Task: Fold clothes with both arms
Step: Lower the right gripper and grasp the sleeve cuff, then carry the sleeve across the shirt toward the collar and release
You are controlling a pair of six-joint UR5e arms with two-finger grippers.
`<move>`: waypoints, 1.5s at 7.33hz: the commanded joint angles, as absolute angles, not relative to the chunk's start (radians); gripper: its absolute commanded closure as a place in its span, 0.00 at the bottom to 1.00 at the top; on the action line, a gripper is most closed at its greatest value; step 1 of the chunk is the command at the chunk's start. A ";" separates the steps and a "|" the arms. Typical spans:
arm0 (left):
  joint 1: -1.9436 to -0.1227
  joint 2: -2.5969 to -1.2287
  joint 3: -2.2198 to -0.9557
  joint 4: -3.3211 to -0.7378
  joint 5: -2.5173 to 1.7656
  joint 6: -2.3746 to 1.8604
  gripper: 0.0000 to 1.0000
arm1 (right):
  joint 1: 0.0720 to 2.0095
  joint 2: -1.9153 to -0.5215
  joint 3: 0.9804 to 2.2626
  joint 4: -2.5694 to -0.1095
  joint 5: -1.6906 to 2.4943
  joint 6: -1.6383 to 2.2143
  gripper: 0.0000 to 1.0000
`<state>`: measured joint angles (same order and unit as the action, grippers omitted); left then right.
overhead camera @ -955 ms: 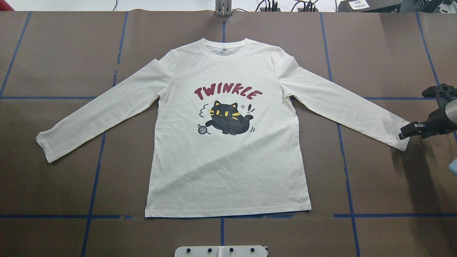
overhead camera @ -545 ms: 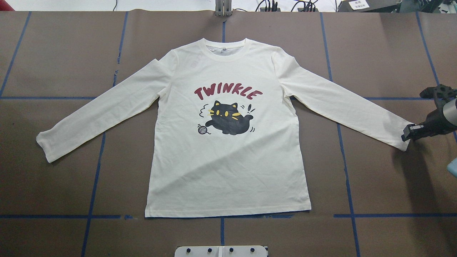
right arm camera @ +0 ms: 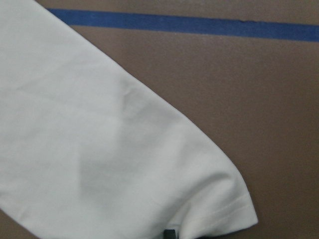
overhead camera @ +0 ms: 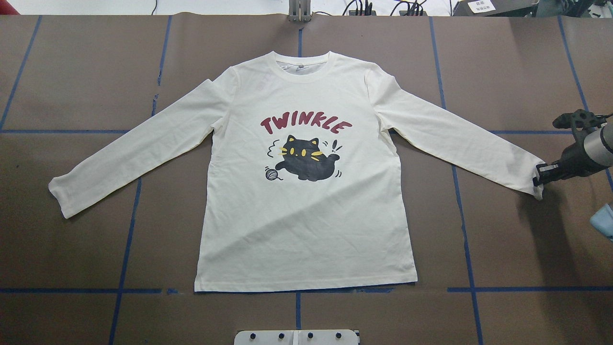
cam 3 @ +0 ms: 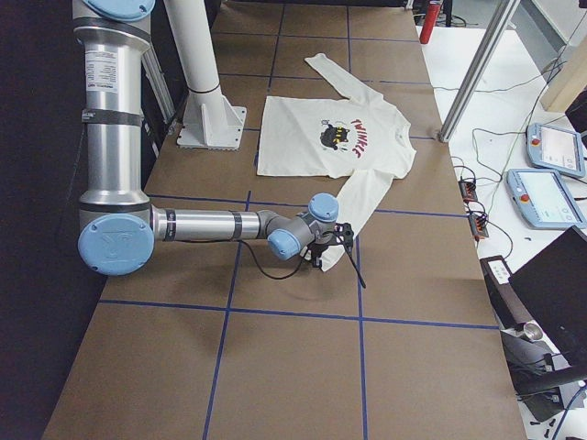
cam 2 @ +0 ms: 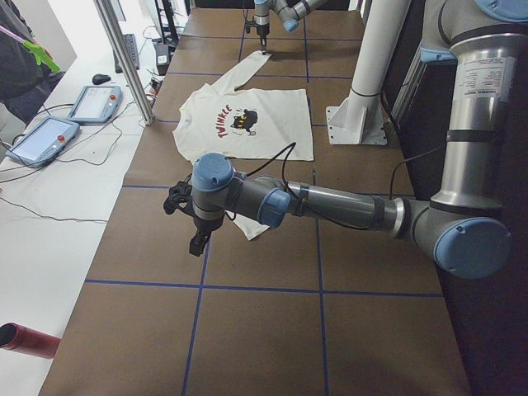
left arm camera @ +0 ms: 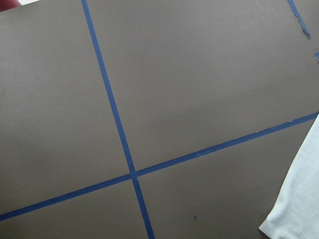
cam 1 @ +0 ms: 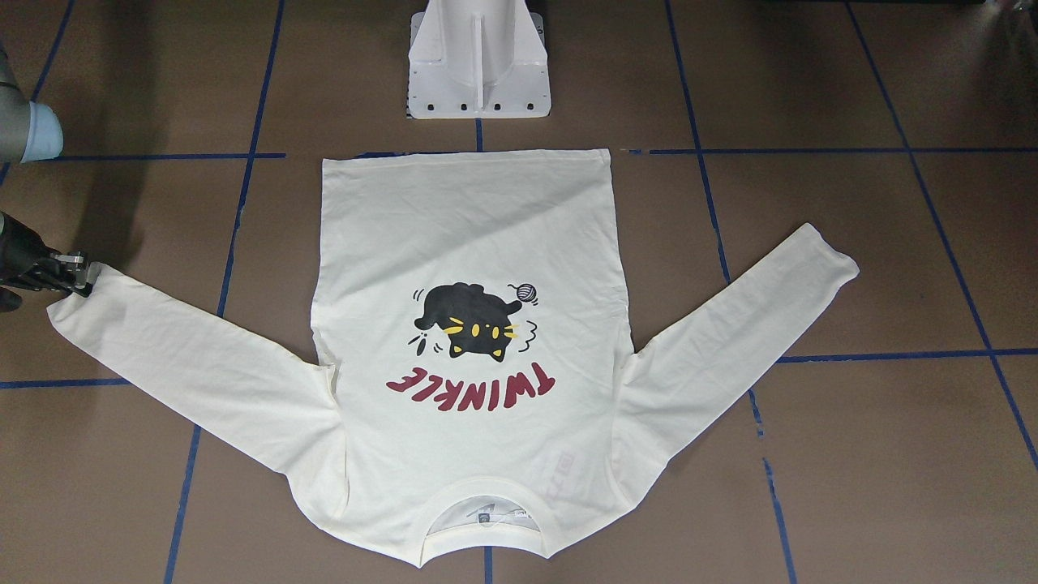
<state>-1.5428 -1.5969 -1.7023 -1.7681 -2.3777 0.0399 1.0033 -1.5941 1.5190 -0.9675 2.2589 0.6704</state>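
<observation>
The shirt (overhead camera: 306, 225) lies flat and print-up on the brown surface (overhead camera: 86, 72), in the middle of the blue tape grid (overhead camera: 127, 230). Its collar is on the far side, its hem on the near side by my white pedestal (cam 1: 478, 73), and both sleeves are spread out to the sides.

My right hand (overhead camera: 537, 179) sits low at the right sleeve's cuff (overhead camera: 539, 191), its tip touching the cloth. One dark fingertip (right arm camera: 170, 233) shows at the cuff's edge. I cannot tell whether it is clamped on the cuff.

My left hand (cam 2: 198, 241) hangs above the bare surface just beyond the left cuff (left arm camera: 294, 214), apart from it. I cannot tell whether its fingers are apart or together.
</observation>
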 commanded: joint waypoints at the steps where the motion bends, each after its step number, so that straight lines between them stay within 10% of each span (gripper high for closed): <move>1: -1.542 -1.597 -1.701 -1.769 -2.378 0.040 0.00 | 1.008 -1.560 1.549 -0.966 2.269 0.672 1.00; 6: -1.543 -1.597 -1.703 -1.767 -2.379 0.038 0.00 | 1.048 -1.067 1.576 -1.131 2.355 0.907 1.00; 11: -1.542 -1.597 -1.687 -1.767 -2.379 0.040 0.00 | 0.760 -0.474 1.163 -1.065 2.122 1.008 1.00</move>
